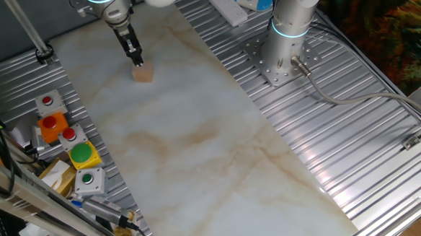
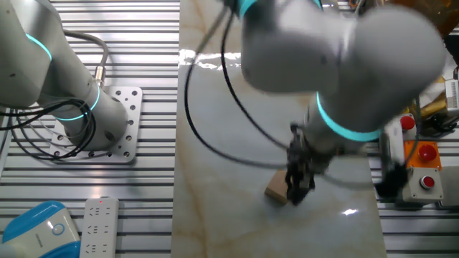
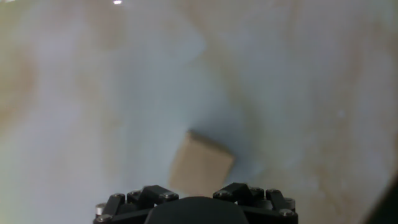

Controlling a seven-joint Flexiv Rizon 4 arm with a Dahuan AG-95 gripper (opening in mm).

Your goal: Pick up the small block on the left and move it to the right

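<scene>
The small block (image 1: 143, 74) is a light tan cube lying on the pale marble board (image 1: 197, 147), at its far left end. It also shows in the other fixed view (image 2: 277, 190) and in the hand view (image 3: 200, 163), turned at a slant. My gripper (image 1: 136, 61) hangs just over the block, fingers pointing down at its top edge. In the other fixed view the gripper (image 2: 298, 192) sits right beside the block. In the hand view the gripper (image 3: 198, 194) has its two dark fingertips (image 3: 155, 194) apart, with the block showing between and beyond them. Nothing is held.
Button boxes line the board's left side: a red button (image 1: 47, 103), an orange one (image 1: 51, 126), a green button on a yellow housing (image 1: 82, 153) and another green one (image 1: 89, 180). The arm base (image 1: 283, 56) stands on ribbed metal (image 1: 356, 146). A power strip (image 2: 99, 226) lies nearby.
</scene>
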